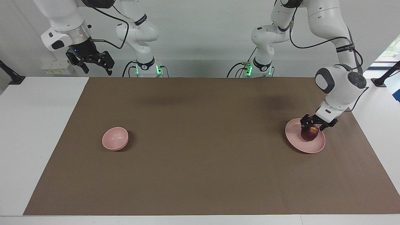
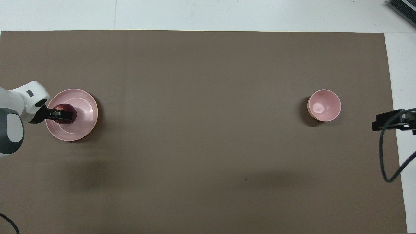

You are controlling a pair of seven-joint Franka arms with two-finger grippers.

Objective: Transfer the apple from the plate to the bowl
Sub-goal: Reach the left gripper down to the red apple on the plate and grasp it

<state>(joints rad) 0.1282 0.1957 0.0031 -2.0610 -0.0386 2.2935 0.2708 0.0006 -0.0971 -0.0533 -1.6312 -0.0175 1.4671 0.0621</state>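
The dark red apple (image 1: 309, 134) lies on the flat pink plate (image 1: 293, 133) toward the left arm's end of the table. My left gripper (image 1: 315, 125) is low over the plate, its fingers spread on either side of the apple's top. In the overhead view the left gripper (image 2: 60, 114) covers the middle of the apple (image 2: 66, 121) on the plate (image 2: 86, 112). The small deep pink bowl (image 1: 115, 138) stands empty toward the right arm's end and shows in the overhead view too (image 2: 324, 105). My right gripper (image 1: 95, 64) waits, raised and open, off the mat's edge.
A brown mat (image 1: 200, 147) covers most of the white table (image 1: 34, 125). A black cable (image 2: 388, 152) hangs by the right gripper (image 2: 390, 121) at the mat's edge.
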